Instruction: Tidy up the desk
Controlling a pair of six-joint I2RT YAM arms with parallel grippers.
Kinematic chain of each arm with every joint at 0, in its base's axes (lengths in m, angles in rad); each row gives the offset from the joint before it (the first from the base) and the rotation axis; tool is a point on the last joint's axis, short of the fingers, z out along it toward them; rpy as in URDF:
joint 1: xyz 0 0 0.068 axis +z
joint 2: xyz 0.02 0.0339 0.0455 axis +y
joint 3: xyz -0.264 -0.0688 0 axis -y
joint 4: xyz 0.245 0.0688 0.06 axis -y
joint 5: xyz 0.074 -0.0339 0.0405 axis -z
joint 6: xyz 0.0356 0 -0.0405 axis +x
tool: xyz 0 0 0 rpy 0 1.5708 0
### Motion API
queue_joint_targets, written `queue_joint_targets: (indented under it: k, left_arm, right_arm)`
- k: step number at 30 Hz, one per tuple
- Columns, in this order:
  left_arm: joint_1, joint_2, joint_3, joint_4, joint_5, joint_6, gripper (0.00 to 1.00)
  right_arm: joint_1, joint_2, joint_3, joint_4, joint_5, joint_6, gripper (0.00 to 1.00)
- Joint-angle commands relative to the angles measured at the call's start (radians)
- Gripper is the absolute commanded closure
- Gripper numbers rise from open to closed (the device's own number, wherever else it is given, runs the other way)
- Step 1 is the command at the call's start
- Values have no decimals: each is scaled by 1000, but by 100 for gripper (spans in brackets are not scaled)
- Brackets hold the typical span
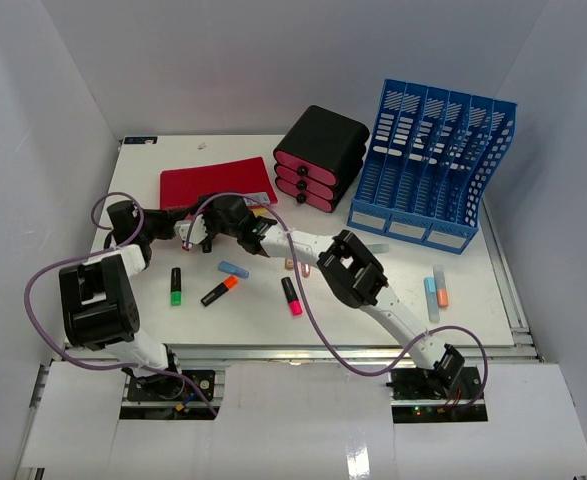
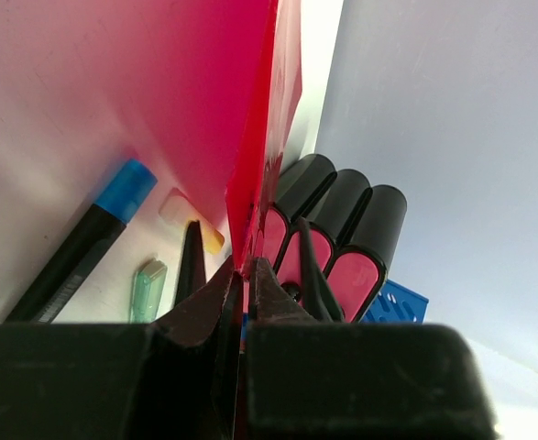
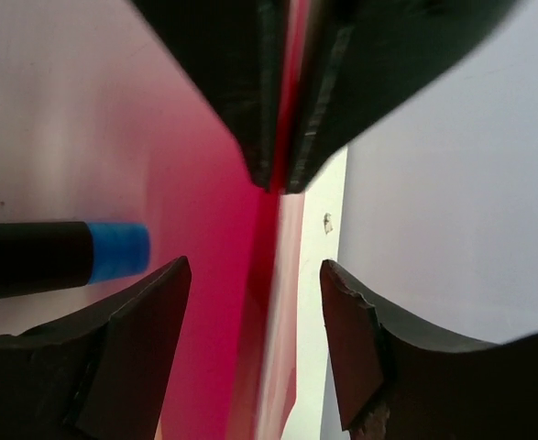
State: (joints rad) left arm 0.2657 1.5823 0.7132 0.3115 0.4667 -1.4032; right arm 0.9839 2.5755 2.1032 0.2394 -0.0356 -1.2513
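The white desk [image 1: 373,320] holds a red folder [image 1: 218,183] at the back left. My left gripper [image 1: 185,234] is shut on the folder's near edge; in the left wrist view its jaws [image 2: 247,266] pinch the thin red sheet [image 2: 259,137], which stands lifted on edge. My right gripper [image 1: 216,217] is open beside it. In the right wrist view its fingers [image 3: 255,302] straddle the folder's edge [image 3: 278,275] without touching, just below the left gripper's shut fingertips [image 3: 259,110].
A black and pink drawer unit [image 1: 320,155] and a blue file rack [image 1: 433,165] stand at the back. Several markers lie loose: green [image 1: 176,286], black-orange [image 1: 219,290], pink [image 1: 291,296], blue [image 1: 234,268], two at the right [image 1: 435,292]. A blue-capped black marker [image 3: 67,257] lies close to the folder.
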Motion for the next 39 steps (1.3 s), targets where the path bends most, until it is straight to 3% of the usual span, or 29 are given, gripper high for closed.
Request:
queue_joint_targets:
  k: [1, 9, 13, 15, 17, 19, 24, 28, 34, 39]
  left_arm:
    - [4, -88, 13, -7, 29, 32, 100]
    - [6, -163, -3, -54, 27, 46, 100]
    - [10, -184, 5, -95, 29, 47, 99]
    - [14, -200, 4, -112, 33, 49, 94]
    - [26, -219, 7, -142, 45, 60, 65]
    - [47, -234, 28, -182, 68, 79, 50]
    - [91, -350, 59, -221, 100, 150, 30]
    - [95, -473, 71, -244, 101, 212, 4]
    - [96, -661, 121, -428, 45, 357, 2]
    - [96, -729, 46, -453, 34, 366, 2]
  right_arm:
    - [-7, 14, 66, -31, 30, -32, 43]
    - [-7, 0, 70, -63, 30, 9, 66]
    - [-7, -10, 74, -62, 29, 17, 92]
    - [-7, -16, 77, -60, 23, 25, 92]
    - [-8, -28, 82, -73, 9, 45, 92]
    - [-9, -46, 79, -86, -6, 78, 92]
    - [-18, -108, 66, -108, -48, 186, 92]
    - [-30, -139, 95, -134, -75, 273, 92]
    - [-51, -217, 148, -170, -126, 397, 92]
    - [-72, -320, 157, -178, -180, 552, 92]
